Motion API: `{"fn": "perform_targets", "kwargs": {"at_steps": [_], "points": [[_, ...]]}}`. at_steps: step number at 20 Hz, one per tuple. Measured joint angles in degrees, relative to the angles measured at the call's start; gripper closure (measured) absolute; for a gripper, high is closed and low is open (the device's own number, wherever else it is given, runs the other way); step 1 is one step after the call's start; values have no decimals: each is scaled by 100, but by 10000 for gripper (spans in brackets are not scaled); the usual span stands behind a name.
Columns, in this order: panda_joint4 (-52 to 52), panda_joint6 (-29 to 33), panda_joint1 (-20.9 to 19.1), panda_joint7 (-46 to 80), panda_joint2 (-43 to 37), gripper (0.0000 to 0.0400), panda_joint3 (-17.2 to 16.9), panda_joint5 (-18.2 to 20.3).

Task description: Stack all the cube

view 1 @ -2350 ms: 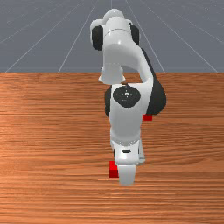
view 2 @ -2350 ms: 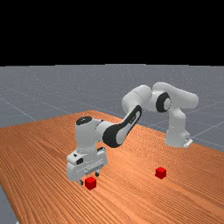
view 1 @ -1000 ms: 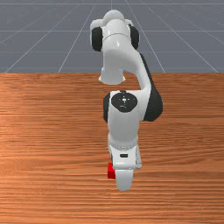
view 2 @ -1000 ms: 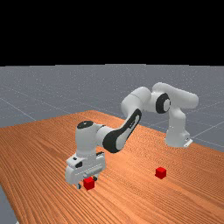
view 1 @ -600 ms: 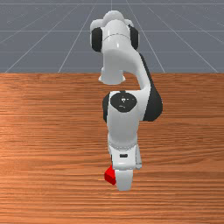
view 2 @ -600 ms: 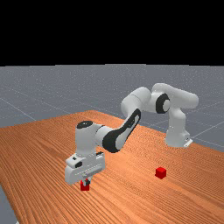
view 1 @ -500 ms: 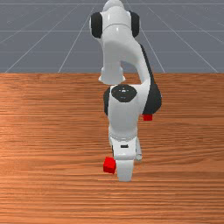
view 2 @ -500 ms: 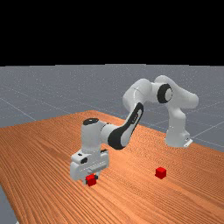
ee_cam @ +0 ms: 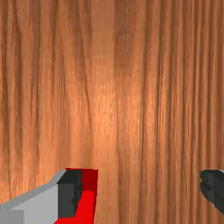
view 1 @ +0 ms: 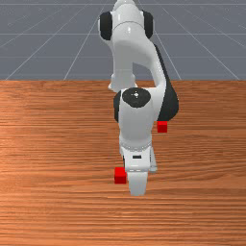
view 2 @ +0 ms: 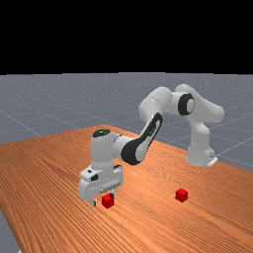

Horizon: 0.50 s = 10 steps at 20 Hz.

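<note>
Fingers (ee_cam: 67,199) spread wide, the empty tool (ee_cam: 141,190) hangs off-centre by the near cube (view 2: 107,201), likely to line up, the far cube (view 2: 182,195) presumably the base.

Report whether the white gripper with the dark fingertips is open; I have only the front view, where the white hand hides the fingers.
Observer: Open. The wrist view shows the orange-brown wooden table between the gripper's dark-tipped fingers.

Operator: Check them against the red cube nearer the gripper.

Observer: In the wrist view, one fingertip partly covers that cube, while the other fingertip stands well off it.

Operator: Tell me which finger is close, by the far view.

Observer: The one at the far view's right. I'd probably shift the hand toward the far view's right before closing.
</note>
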Motion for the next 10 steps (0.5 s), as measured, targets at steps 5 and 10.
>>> {"fn": "perform_targets", "kwargs": {"at_steps": [5, 10], "points": [[-127, -264, 44, 60, -470, 0, -56, -67], [-1960, 560, 3, -14, -1496, 0, 4, -8]]}}
